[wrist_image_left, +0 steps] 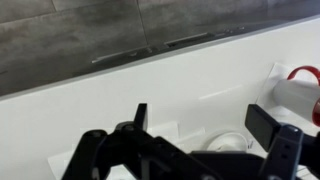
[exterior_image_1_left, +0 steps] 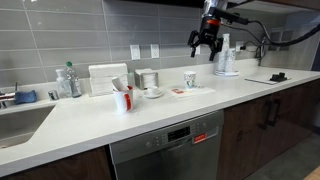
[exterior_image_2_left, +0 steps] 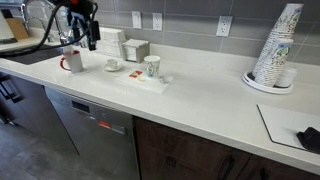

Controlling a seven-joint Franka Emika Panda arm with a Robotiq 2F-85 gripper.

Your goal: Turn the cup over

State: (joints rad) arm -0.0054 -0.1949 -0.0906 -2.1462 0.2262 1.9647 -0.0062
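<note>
The cup point(exterior_image_1_left: 190, 79) is small, white and tapered, with a faint blue-green print. It stands upright on the white counter, and it also shows in an exterior view point(exterior_image_2_left: 151, 66) beside a flat tray. My gripper point(exterior_image_1_left: 205, 48) hangs open and empty well above the counter. In an exterior view point(exterior_image_2_left: 91, 40) it is above the mug and saucer area, apart from the cup. In the wrist view the open jaws point(wrist_image_left: 203, 122) frame a white saucer cup, and the task cup is out of view there.
A white mug with red things point(exterior_image_1_left: 122, 98) point(exterior_image_2_left: 73, 60) point(wrist_image_left: 300, 88) and a small cup on a saucer point(exterior_image_1_left: 152, 92) point(exterior_image_2_left: 113, 65) point(wrist_image_left: 228, 142) stand nearby. A stack of paper cups point(exterior_image_1_left: 225, 55) point(exterior_image_2_left: 275, 50), a napkin dispenser point(exterior_image_1_left: 105, 78) and a sink point(exterior_image_1_left: 20, 120) share the counter.
</note>
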